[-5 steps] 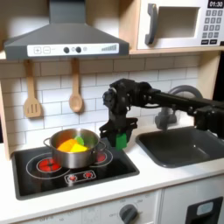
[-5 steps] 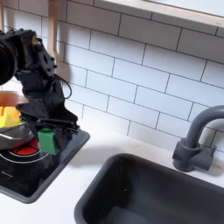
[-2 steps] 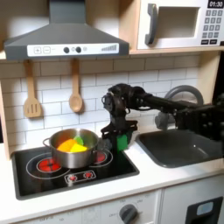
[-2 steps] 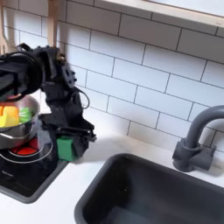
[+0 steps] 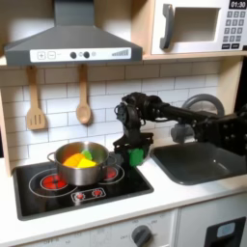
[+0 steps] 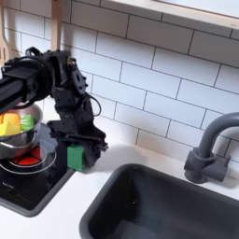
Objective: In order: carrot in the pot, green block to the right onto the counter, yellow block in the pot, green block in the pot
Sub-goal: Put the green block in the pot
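Carrot (image 5: 71,160) and yellow block (image 5: 85,163) seem potted (image 5: 64,174); jaws clench the green block (image 6: 77,157) at the worktop (image 6: 93,191) edge, potting left.

Black jointed arm (image 5: 183,114), matte links

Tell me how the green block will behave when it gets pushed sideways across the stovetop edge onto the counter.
The green block looks like a small rigid cube with flat faces, so it should slide rather than roll. It seems light, so a nudge from the gripper may move it easily. At the stovetop edge it might tip slightly.
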